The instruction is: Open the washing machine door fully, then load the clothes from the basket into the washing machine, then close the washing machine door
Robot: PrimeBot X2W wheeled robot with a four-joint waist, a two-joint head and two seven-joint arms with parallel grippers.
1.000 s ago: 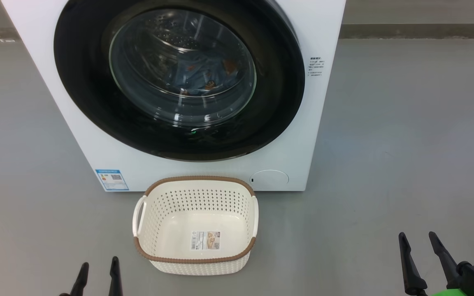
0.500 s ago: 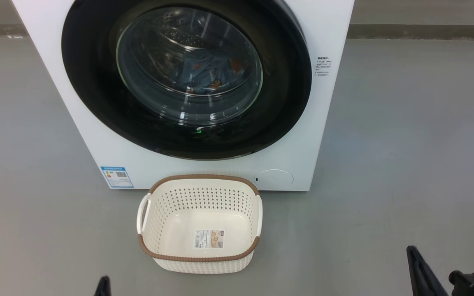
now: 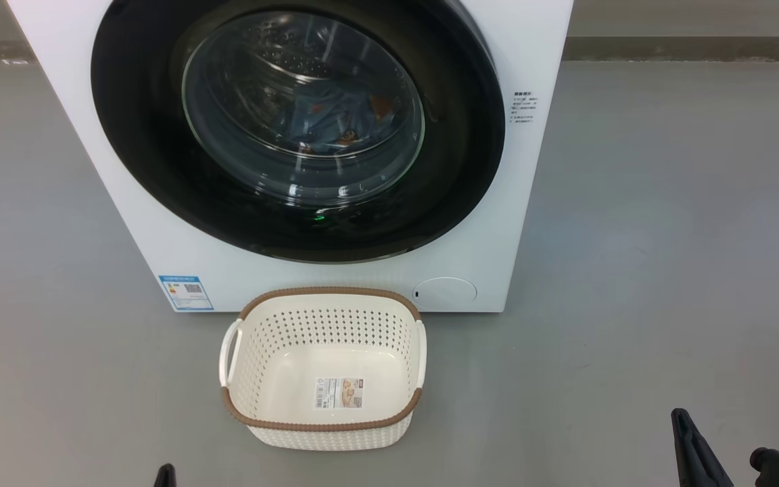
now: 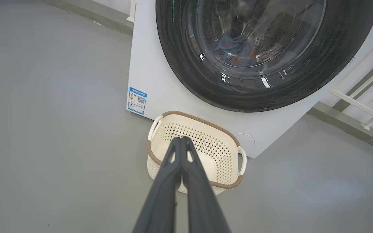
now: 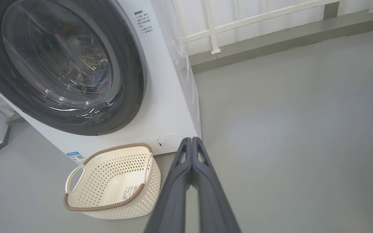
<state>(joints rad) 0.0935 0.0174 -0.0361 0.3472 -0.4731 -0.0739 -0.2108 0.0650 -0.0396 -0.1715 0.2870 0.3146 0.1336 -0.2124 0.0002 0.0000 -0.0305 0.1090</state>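
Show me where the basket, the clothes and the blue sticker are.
basket (image 3: 325, 427): head view, on its brown front rim.
clothes (image 3: 335, 125): head view, on the middle of the light blue fabric.
blue sticker (image 3: 185, 292): head view, on its middle.

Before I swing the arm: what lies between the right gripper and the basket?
Just bare grey floor, seen in the head view, between the right gripper and the basket.

One basket (image 3: 322, 427), one washing machine (image 3: 159, 237)
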